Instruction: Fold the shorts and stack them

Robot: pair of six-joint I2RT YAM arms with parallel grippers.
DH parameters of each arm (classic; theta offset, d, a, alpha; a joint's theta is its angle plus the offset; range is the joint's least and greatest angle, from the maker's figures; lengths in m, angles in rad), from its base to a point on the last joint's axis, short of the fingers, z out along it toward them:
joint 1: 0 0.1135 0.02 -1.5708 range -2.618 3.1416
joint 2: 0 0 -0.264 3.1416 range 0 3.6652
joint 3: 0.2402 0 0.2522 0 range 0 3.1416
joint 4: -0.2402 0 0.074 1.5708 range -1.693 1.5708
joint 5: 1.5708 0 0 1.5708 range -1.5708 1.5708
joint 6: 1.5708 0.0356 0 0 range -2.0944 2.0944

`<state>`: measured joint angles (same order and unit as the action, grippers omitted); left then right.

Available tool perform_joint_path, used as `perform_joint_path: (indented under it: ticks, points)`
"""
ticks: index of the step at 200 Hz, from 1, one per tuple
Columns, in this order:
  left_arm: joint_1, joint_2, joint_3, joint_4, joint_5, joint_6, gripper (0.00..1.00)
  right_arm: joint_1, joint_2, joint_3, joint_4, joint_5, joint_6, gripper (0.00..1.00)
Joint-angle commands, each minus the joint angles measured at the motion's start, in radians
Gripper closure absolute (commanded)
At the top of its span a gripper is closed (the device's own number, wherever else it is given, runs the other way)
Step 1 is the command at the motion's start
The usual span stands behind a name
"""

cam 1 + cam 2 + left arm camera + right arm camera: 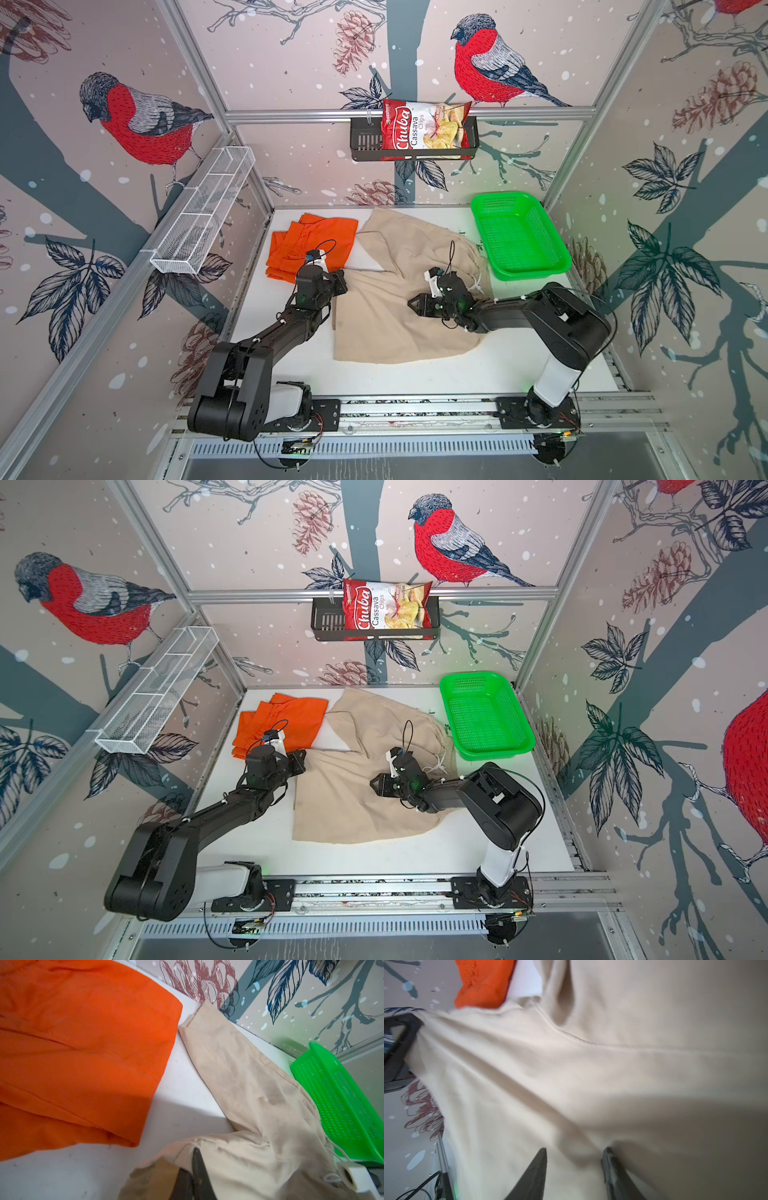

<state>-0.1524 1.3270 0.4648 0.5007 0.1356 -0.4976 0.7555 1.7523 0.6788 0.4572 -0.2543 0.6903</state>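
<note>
The beige shorts (382, 328) (345, 812) lie spread across the middle of the table, with their white drawstring (478, 284) on the right. My left gripper (341, 280) (301, 757) (194, 1152) is shut on their left edge, and the cloth bunches and pulls at its tips. Folded orange shorts (311, 245) (282, 721) (83, 1064) rest at the back left, just beyond that gripper. Over the middle of the beige shorts (612, 1064), my right gripper (411, 305) (374, 783) (575, 1150) stands open, jaws apart with only flat cloth under them.
A green mesh basket (536, 269) (494, 752) (332, 1105) sits at the back right of the table, close to the beige shorts. A white wire rack (203, 208) hangs on the left wall. A chips bag (424, 129) sits in a black shelf on the back wall.
</note>
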Motion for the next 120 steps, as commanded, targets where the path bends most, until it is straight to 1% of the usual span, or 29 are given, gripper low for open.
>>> perform_joint_path:
  ticks: [1,18,27,46,59,68,83,92,103,120]
  points:
    - [0.002,0.043,0.019,0.089,-0.090,0.011,0.94,0.002,-0.020,0.013,-0.079,0.041,0.004,0.50]
    - [0.002,0.090,0.062,0.005,-0.143,0.008,0.88,0.002,-0.043,0.038,-0.090,0.044,-0.010,0.48]
    - [0.002,0.116,0.087,-0.051,-0.175,0.005,0.83,0.002,-0.056,0.058,-0.104,0.048,-0.020,0.46]
    - [0.002,0.144,0.134,-0.158,-0.232,0.004,0.62,0.002,-0.078,0.106,-0.139,0.058,-0.045,0.46]
    - [0.002,0.126,0.136,-0.185,-0.253,-0.002,0.52,0.001,-0.090,0.141,-0.163,0.065,-0.064,0.46]
    - [0.002,0.103,0.135,-0.200,-0.268,-0.005,0.46,0.002,-0.094,0.164,-0.179,0.071,-0.078,0.46]
    - [0.002,0.047,0.139,-0.250,-0.274,-0.003,0.42,0.002,-0.091,0.205,-0.210,0.078,-0.097,0.47]
    - [0.002,0.006,0.140,-0.280,-0.253,-0.002,0.41,0.005,-0.086,0.226,-0.223,0.076,-0.103,0.47]
    - [0.003,-0.047,0.134,-0.309,-0.197,-0.003,0.41,0.015,-0.081,0.240,-0.230,0.071,-0.109,0.48]
    - [-0.002,-0.119,0.103,-0.336,-0.063,-0.062,0.43,0.038,-0.072,0.254,-0.232,0.072,-0.125,0.48]
